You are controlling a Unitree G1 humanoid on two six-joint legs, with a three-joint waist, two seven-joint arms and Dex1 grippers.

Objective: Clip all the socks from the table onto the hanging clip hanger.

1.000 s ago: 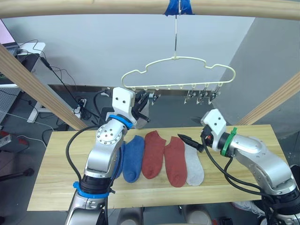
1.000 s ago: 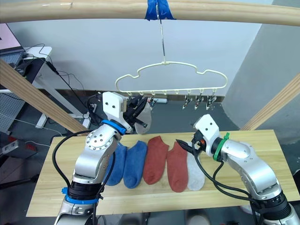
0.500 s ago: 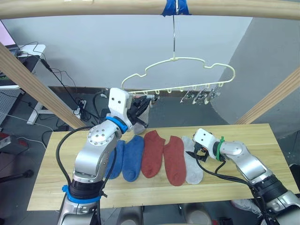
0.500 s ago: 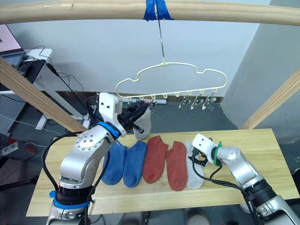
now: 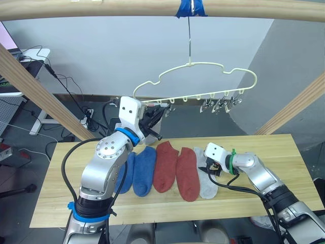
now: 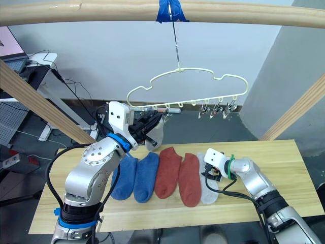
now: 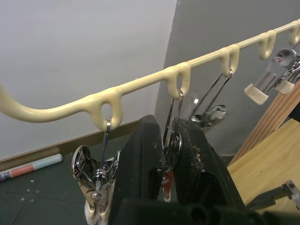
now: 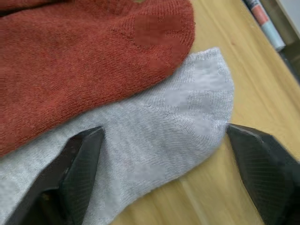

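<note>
Since a second ago the right gripper (image 5: 205,168) has dropped from above the socks to the desk (image 5: 284,152), and now straddles the cuff of the light grey sock (image 5: 204,175). Its fingers (image 8: 79,164) stand spread on either side of that cuff, holding nothing, probably so that a pinch can gather the fabric off the wood.

Higher up, the left gripper (image 6: 152,123) is clenched around one metal clip (image 7: 172,140) on the clip hanger (image 5: 203,68), just beside another clip that appears to hold a second grey sock (image 6: 154,138), though that sock is partly hidden by the arm. Squeezing the clip would keep it ready for the next sock.

Five socks lie side by side on the desk: two blue socks (image 5: 143,173), two rust-red socks (image 5: 165,168) and the grey one, touching or overlapping along their edges. Each runs its long axis from the near edge toward the far edge, with the grey cuff at the far end, pointing toward the hanger, whose row of clips runs across the scene, tilted slightly.
</note>
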